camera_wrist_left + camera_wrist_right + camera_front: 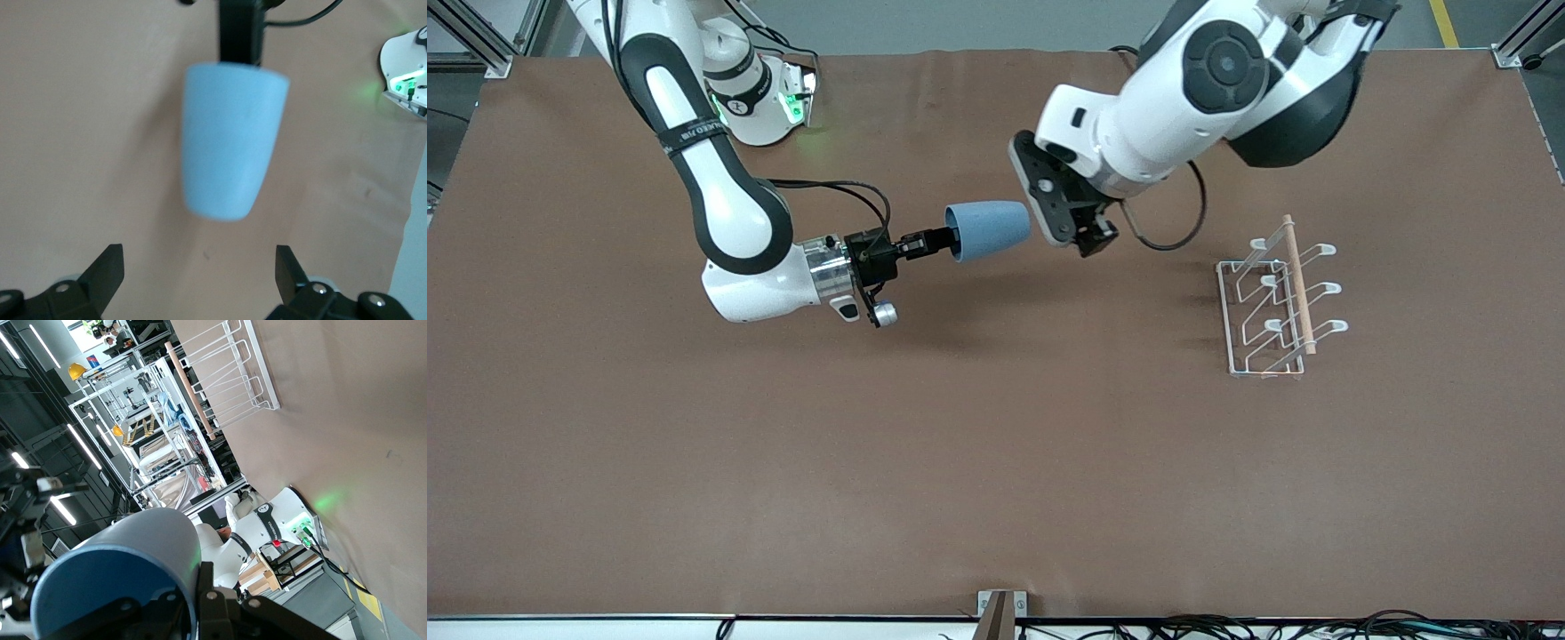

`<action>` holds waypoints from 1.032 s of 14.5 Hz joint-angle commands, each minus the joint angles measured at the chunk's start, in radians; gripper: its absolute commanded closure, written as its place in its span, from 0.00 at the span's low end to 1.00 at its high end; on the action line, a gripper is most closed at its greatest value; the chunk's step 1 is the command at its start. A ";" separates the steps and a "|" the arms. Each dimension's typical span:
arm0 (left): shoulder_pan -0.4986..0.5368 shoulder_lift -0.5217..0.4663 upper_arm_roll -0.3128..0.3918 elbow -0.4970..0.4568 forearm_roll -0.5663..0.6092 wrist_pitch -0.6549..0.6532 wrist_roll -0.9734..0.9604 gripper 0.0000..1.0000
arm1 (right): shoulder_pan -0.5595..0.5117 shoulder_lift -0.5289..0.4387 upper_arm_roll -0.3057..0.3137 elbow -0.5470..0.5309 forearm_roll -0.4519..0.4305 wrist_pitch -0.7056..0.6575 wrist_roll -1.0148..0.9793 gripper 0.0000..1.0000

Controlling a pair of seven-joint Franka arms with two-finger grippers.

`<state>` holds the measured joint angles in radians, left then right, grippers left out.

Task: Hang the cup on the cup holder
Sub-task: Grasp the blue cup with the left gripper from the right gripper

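A brown table (996, 462) carries the cup holder (1276, 302) near the left arm's end. Above mid-table the right gripper (947, 242) pinches the cup (989, 231) by its rim, sideways. The left gripper (1072, 227) hovers beside it, jaws spread.

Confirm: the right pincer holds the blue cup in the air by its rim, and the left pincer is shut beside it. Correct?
Not quite. The left pincer is open, its fingers spread wide of the cup, as the left wrist view shows. The right pincer does hold it aloft by the rim.
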<state>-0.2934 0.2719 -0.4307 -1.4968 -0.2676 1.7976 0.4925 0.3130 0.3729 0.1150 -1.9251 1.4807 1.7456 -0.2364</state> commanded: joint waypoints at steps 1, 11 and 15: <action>-0.036 0.041 -0.003 0.021 -0.005 0.052 0.004 0.00 | 0.001 -0.019 -0.002 -0.037 0.030 -0.003 -0.040 0.99; -0.093 0.160 -0.008 0.013 0.016 0.201 0.015 0.00 | 0.000 -0.019 -0.002 -0.043 0.035 -0.001 -0.063 0.99; -0.095 0.165 -0.020 0.012 0.013 0.203 0.017 0.00 | 0.003 -0.019 -0.002 -0.043 0.056 0.000 -0.063 0.99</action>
<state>-0.3862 0.4331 -0.4403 -1.4967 -0.2639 1.9966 0.5054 0.3130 0.3740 0.1123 -1.9476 1.4997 1.7517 -0.2830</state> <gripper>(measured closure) 0.000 0.956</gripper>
